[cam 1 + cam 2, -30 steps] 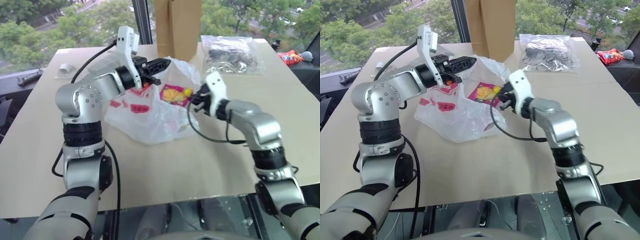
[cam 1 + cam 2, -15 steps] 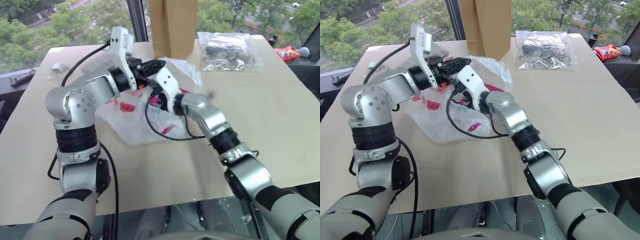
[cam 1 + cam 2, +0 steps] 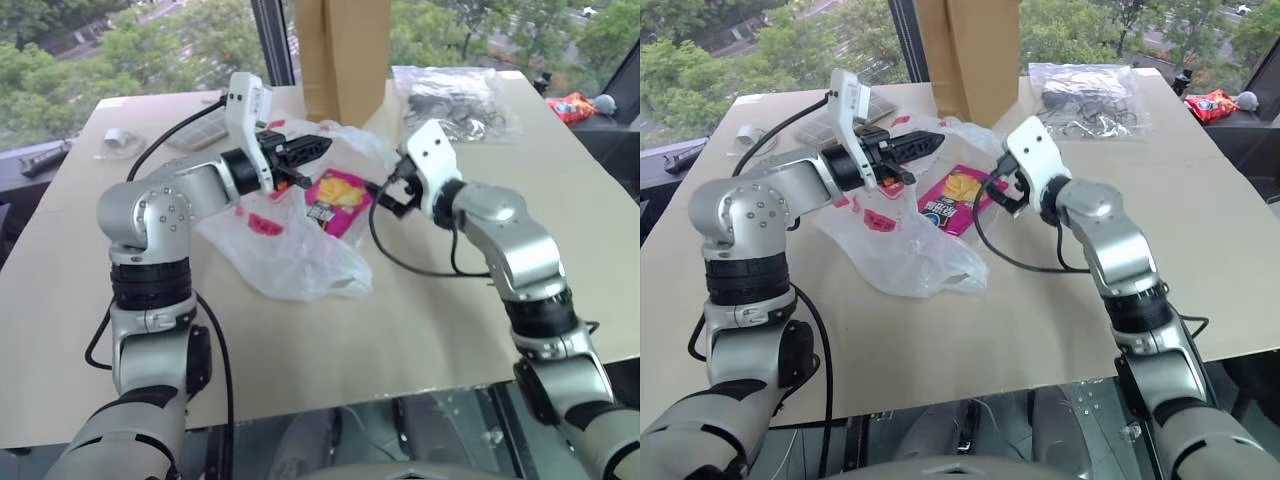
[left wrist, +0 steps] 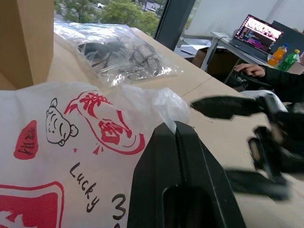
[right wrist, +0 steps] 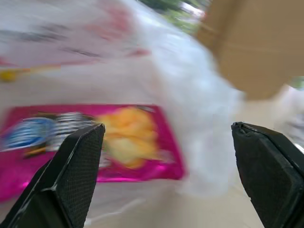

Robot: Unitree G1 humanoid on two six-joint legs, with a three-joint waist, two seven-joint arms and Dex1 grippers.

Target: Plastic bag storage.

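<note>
Both grippers hang over the table (image 3: 420, 330): the left gripper (image 3: 318, 147) is pinched tight on the top edge of the plastic bag (image 3: 285, 250), holding it up, while the right gripper (image 3: 385, 195) has its fingers spread wide, empty, just beside the bag's mouth. A pink packet (image 3: 338, 200) lies at the opening, and a brown paper bag (image 3: 343, 50) stands behind.

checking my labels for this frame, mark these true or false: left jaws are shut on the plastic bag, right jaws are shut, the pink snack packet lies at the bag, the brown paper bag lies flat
1. The left gripper has its jaws shut on the plastic bag: true.
2. The right gripper has its jaws shut: false, they stand wide open and hold nothing.
3. The pink snack packet lies at the plastic bag: true.
4. The brown paper bag lies flat: false, it stands upright at the table's far edge.
</note>
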